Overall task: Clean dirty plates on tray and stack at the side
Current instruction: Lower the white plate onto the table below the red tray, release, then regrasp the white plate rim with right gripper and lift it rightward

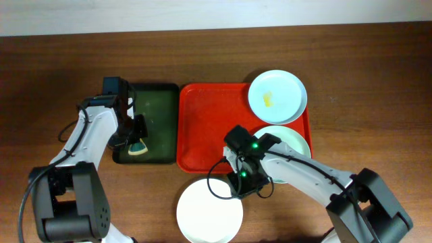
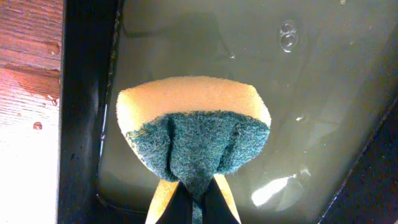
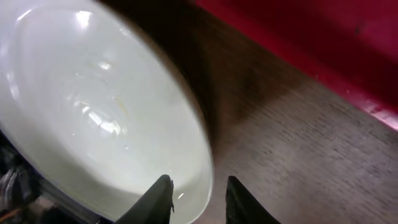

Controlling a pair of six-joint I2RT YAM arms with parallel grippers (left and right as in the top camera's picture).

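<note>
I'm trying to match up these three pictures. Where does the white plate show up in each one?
Overhead: the white plate lies on the wooden table at the bottom centre, just below the red tray.
Left wrist: not in it; only a sponge over a dark green tray.
Right wrist: it fills the left half.
Shared landmark: the red tray, in the top right corner of the right wrist view.
</note>
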